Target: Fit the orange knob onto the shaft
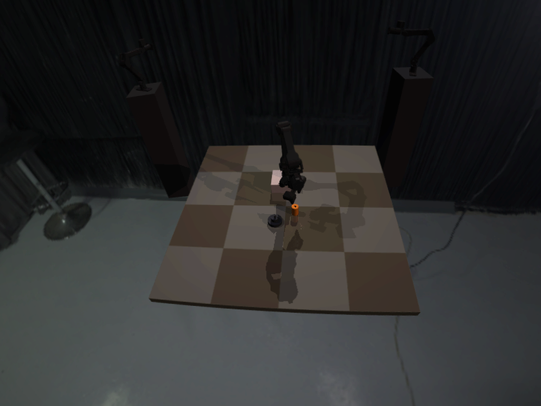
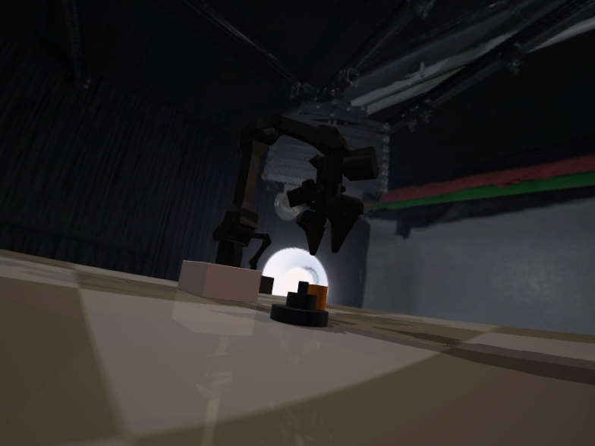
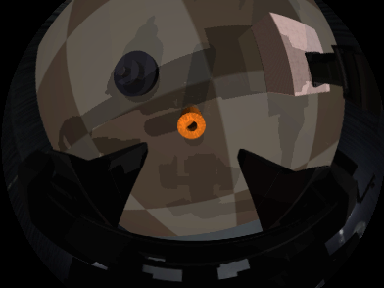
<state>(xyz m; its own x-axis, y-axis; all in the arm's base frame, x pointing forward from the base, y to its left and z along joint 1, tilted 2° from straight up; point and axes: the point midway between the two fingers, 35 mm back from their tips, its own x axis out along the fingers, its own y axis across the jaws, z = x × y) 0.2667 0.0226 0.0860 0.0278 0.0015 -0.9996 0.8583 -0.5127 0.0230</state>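
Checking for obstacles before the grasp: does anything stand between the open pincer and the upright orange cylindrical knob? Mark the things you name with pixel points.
Nothing; the wrist view shows the orange knob [image 1: 295,211] [image 2: 319,297] [image 3: 183,131] unobstructed.

The bent arm [image 1: 288,150] [image 2: 295,129] points its wide-open, empty jaws [image 1: 294,198] [image 2: 324,253] downward.

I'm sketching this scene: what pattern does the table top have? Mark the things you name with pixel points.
Brown and pale grey checks [image 1: 314,273], clearest from the top.
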